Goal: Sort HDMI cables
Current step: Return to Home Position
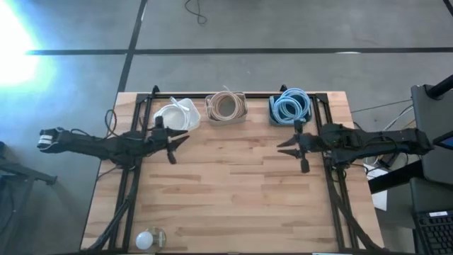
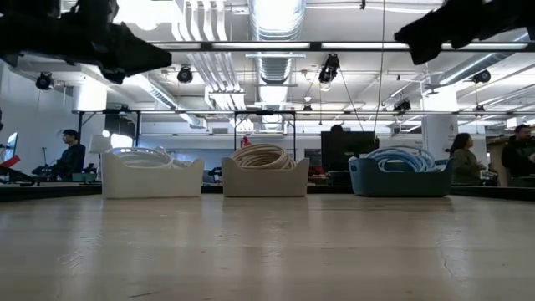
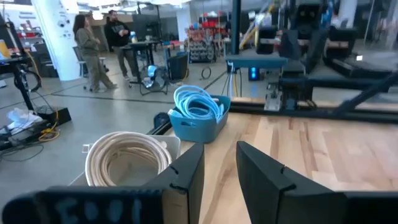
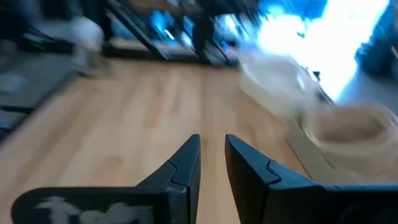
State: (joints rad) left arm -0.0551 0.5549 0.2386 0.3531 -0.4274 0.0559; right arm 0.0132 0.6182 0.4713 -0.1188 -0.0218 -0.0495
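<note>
The cables lie coiled in three bins along the table's far edge. White coils fill a white bin (image 1: 177,114) (image 2: 152,174), beige coils a beige bin (image 1: 226,106) (image 2: 265,171), and light blue coils a blue bin (image 1: 290,107) (image 2: 401,174). My left gripper (image 1: 185,142) (image 3: 219,158) hovers open above the table, just near of the white bin and pointing right. My right gripper (image 1: 281,147) (image 4: 212,146) hovers open just near of the blue bin, pointing left. Neither holds anything. The left wrist view shows the beige coils (image 3: 127,158) and the blue coils (image 3: 198,106).
The wooden table (image 1: 233,198) stretches bare between the grippers and toward its near edge. A small white round object (image 1: 149,239) sits at the near left corner. Black frame rails run along the table's sides and far edge. People stand in the room beyond the table.
</note>
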